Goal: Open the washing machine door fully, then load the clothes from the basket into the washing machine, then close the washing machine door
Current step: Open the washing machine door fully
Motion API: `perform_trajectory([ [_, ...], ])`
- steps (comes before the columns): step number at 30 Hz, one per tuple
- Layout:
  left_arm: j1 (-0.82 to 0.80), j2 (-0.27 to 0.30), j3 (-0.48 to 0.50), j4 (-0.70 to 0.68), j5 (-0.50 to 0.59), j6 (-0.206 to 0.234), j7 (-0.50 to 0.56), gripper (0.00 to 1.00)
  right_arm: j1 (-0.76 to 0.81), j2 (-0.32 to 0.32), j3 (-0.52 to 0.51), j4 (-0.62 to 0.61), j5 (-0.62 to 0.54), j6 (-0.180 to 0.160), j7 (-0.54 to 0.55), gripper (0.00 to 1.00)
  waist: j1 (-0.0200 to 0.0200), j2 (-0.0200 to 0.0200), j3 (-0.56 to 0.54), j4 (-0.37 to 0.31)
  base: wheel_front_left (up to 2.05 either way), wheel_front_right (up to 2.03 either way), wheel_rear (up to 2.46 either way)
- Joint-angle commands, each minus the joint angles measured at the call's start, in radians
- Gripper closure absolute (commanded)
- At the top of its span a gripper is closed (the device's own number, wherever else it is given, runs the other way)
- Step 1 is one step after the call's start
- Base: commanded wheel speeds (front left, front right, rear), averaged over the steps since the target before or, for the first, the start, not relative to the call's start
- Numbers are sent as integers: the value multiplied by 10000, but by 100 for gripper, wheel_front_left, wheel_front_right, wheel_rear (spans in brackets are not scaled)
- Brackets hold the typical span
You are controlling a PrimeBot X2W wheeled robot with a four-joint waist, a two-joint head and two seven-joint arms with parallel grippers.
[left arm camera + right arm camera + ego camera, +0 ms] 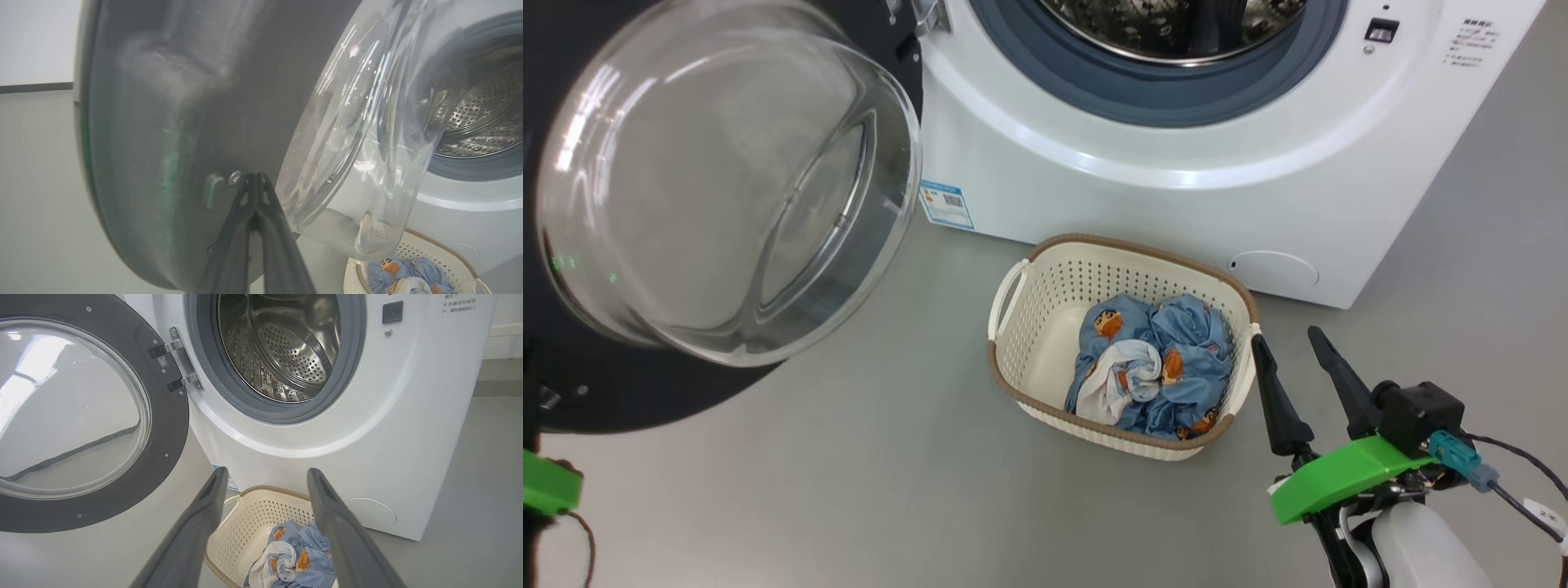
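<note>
The washing machine (1094,180) stands with its door (645,400) swung wide to the left, the clear glass bowl (719,180) facing me. The steel drum (286,347) is in the open. On the floor in front sits the cream basket (1127,245), holding the blue printed and white clothes (1176,359). My right gripper (1290,339) hovers open just right of the basket, nothing between its fingers; in its wrist view the fingers (220,477) frame the basket (253,522). My left gripper (255,177) is shut, its tips against the door's dark inner ring (163,122), holding nothing.
Grey floor spreads around the basket and to the right of the machine. A blue energy sticker (946,204) and a round white flap (1274,269) sit low on the machine front. The open door takes up the space at my left.
</note>
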Motion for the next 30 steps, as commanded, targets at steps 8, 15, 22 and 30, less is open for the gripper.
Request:
perform_trajectory([
  [8, -1247, 1372, -85, 480, -838, 54, -206, 100, -707, 12, 433, -116, -98, 44, -124, 0, -1, 0, 625, 97, 0, 0, 0],
  [15, -1904, 1789, -665, 901, -1461, 53, -218, 100, -962, 12, 551, -68, -16, 44, -124, 0, -1, 0, 954, 101, 0, 0, 0],
  [22, -2511, 2111, -1315, 1532, -1928, 53, -183, 100, -1101, 12, 602, -20, 49, 44, -124, 0, -1, 0, 1096, 55, 0, 0, 0],
  [30, -2936, 2230, -2136, 2082, -2277, 52, -183, 100, -1104, 12, 609, -50, 121, 44, -124, 0, -1, 0, 1057, -2, 0, 0, 0],
])
